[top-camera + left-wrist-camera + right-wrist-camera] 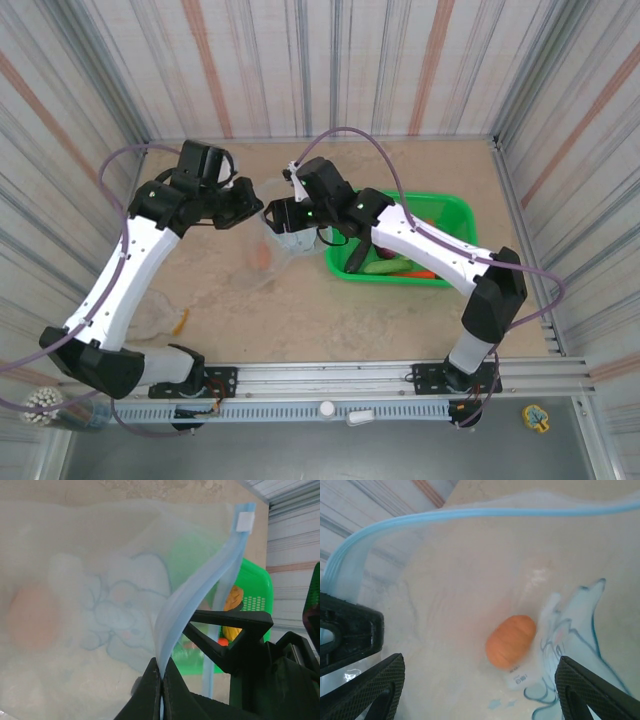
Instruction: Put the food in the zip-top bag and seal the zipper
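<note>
Clear zip-top bag (268,245) mid-scene, orange round piece (510,641) inside. Left gripper (161,680) fingers clamped on light-blue zipper (200,595). Right gripper (480,690) fingers wide apart over bag mouth. Green basket (455,215) right.

One round food piece (510,641) lies inside the zip-top bag (100,555); right of the bag, a basket (455,212) holds more food (385,266).
</note>
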You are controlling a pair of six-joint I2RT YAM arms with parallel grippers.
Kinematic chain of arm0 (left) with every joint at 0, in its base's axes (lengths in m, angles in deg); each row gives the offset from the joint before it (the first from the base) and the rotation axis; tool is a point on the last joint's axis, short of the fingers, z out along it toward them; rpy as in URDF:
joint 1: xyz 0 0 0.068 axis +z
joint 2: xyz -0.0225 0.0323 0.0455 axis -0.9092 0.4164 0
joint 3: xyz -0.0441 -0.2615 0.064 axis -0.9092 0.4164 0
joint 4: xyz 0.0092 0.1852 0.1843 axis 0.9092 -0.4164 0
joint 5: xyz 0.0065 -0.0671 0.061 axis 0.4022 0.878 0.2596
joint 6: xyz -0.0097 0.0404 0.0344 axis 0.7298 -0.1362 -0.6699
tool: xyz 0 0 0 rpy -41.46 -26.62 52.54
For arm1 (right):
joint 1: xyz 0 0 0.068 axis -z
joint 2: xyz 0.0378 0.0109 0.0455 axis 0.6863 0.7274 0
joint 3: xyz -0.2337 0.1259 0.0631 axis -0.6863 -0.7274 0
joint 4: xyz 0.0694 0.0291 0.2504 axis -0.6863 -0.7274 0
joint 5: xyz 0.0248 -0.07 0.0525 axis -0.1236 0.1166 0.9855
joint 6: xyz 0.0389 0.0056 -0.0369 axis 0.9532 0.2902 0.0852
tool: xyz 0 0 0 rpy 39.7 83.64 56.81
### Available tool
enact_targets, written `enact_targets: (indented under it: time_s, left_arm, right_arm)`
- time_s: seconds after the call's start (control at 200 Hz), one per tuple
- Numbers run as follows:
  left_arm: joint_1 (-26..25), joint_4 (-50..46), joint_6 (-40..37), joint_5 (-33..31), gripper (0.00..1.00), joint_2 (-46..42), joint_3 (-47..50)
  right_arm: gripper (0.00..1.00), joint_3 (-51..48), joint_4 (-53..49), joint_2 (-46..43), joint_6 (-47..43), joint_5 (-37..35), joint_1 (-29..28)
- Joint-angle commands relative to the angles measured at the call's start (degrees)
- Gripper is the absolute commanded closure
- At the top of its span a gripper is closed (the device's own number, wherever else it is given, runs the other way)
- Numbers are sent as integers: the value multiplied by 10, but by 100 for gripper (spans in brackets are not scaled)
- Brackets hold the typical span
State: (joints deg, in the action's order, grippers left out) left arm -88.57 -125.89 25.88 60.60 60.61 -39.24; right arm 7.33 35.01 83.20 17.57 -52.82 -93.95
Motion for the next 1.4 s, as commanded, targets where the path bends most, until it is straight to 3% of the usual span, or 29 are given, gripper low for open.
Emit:
enact_targets:
  time_s: [0.0, 0.421, 0.766, 0.837, 0.922, 1.097, 1.398]
  left_arm:
    - [5, 11, 10, -10, 100, -15, 3]
    - [5, 20, 24, -35, 100, -27, 38]
    - [4, 50, 39, -30, 100, -26, 50]
    - [0, 52, 32, -32, 100, -27, 52]
    - [-3, 50, 25, -29, 100, -27, 53]
    - [-5, 47, 20, -30, 100, -24, 55]
    - [-6, 44, 2, -22, 100, -20, 48]
  right_arm:
    - [19, 8, 0, -21, -14, -2, 4]
    - [19, -37, -1, -110, 9, 15, 53]
    - [22, -101, -117, -200, 17, 9, 157]
    - [22, -128, -155, -220, 17, -10, 188]
    - [19, -172, -204, -237, 27, -89, 228]
    - [15, -244, -215, -243, 54, -103, 319]
    - [20, -269, -191, -171, 134, -130, 388]
